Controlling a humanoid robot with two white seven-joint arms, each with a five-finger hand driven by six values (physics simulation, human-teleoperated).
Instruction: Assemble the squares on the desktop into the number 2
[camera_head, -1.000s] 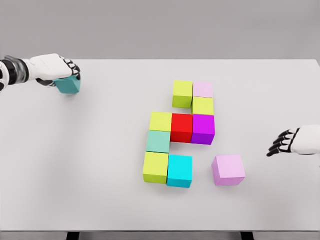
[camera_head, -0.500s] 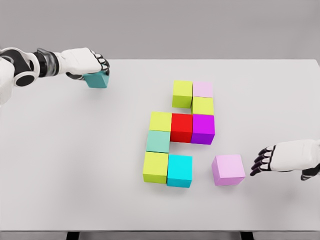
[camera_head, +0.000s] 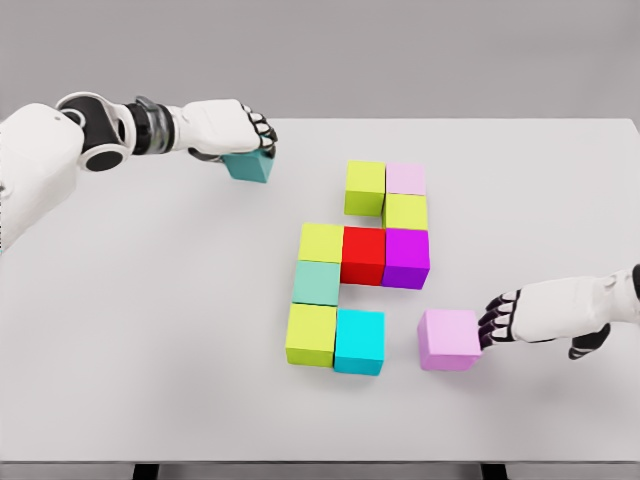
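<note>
Several coloured cubes form a block shape mid-table, from the yellow-green cube (camera_head: 365, 187) and pale pink cube (camera_head: 406, 179) at the top, through the red cube (camera_head: 363, 254), down to the cyan cube (camera_head: 359, 341). My left hand (camera_head: 240, 128) is shut on a teal cube (camera_head: 250, 166), held low over the table to the upper left of the shape. A larger pink cube (camera_head: 449, 340) lies alone to the right of the cyan one. My right hand (camera_head: 495, 324) has its fingertips against that cube's right face, fingers extended and not wrapped around it.
The white table (camera_head: 150, 330) reaches a front edge near the bottom of the picture and a back edge just behind the left hand. A magenta cube (camera_head: 406, 257) and a mint cube (camera_head: 317, 283) sit inside the shape.
My left hand has carried the teal cube rightward toward the shape. My right hand has moved left, reached the pink cube and nudged it slightly left.
</note>
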